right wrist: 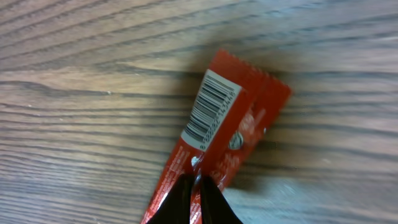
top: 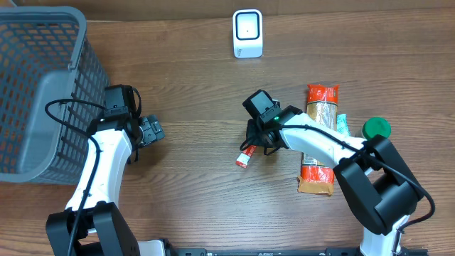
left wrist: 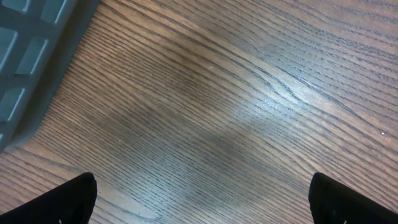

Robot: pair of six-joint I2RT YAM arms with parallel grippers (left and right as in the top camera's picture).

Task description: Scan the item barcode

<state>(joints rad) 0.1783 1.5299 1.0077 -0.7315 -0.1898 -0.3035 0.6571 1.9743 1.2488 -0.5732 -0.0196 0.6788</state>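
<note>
Camera overhead: red packet (top: 244, 158) at centre frame, flat on table (top: 199, 85), upper end nipped in right claw (top: 254, 145); scanner (top: 247, 33) top centre; basket (top: 43, 92) upper left, left claw (top: 151, 131) just beside it.
Left wrist: fingers (left wrist: 68, 202) in bottom corners, spread wide over bare wood.
Right wrist: fingertips (right wrist: 214, 205) pinched narrow on packet's lower end, barcode (right wrist: 210, 109) facing up, mid-frame.

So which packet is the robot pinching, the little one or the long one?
The little red packet, barcode showing, pinched by the right gripper. The long orange packet lies free farther right.
</note>
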